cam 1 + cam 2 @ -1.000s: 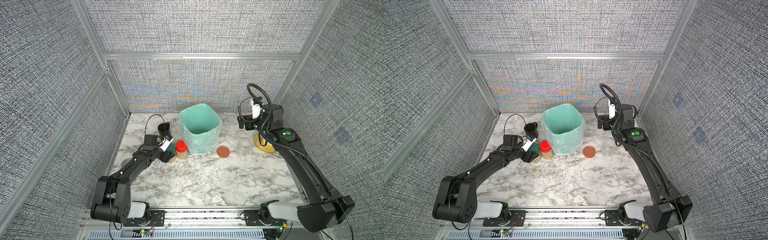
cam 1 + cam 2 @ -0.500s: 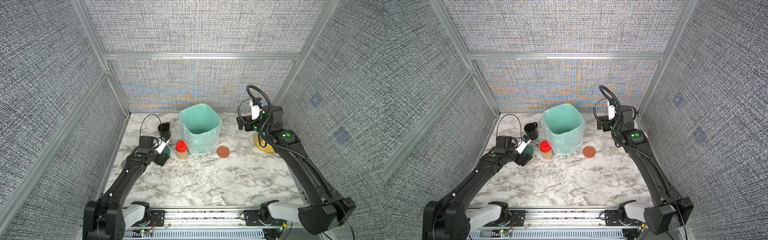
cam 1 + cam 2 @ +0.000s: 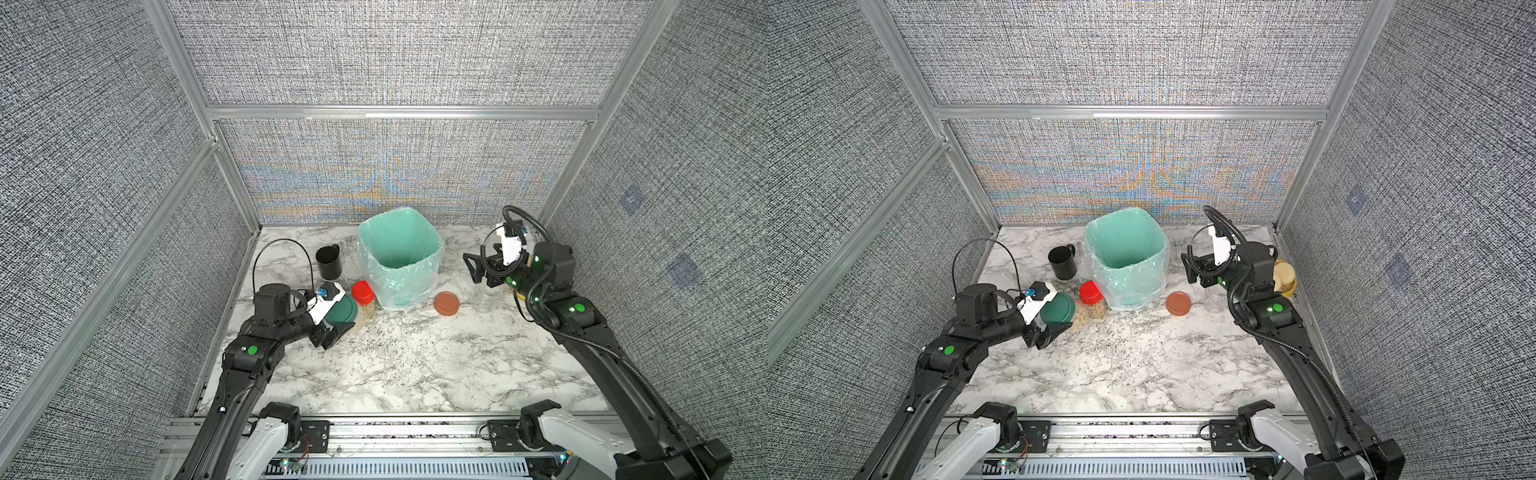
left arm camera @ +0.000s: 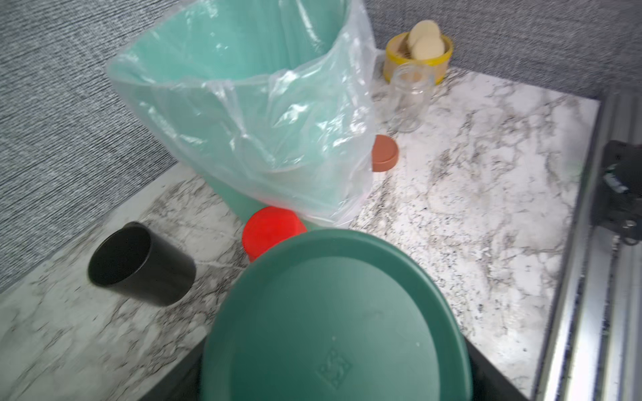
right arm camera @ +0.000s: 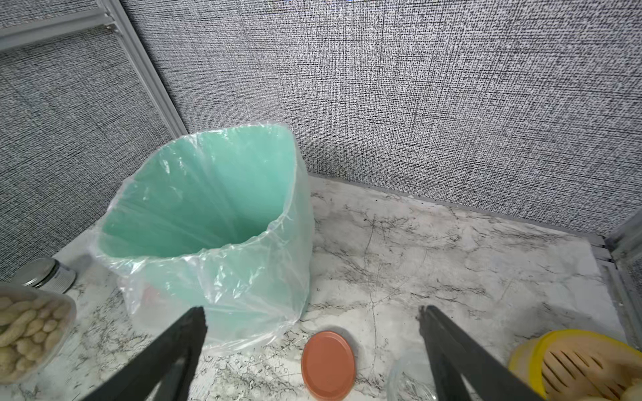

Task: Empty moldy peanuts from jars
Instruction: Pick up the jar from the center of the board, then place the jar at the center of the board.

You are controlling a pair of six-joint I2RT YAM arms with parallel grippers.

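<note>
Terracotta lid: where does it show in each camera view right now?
Top view: terracotta lid on table between bin and empty jar.
Top view: lid, same spot.
Left wrist: lid partly behind the bin liner.
Right wrist: lid beside the bin's base.
Shared landmark: the green bin.

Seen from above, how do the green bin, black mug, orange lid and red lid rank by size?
In a top view: green bin, largest; black mug; then orange lid and red lid, too alike to rank.

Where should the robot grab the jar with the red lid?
Probably the red lid, from straight above. The jar stands upright with the bin close on one side and the green-lidded jar on the other, so only its top is clear.
</note>
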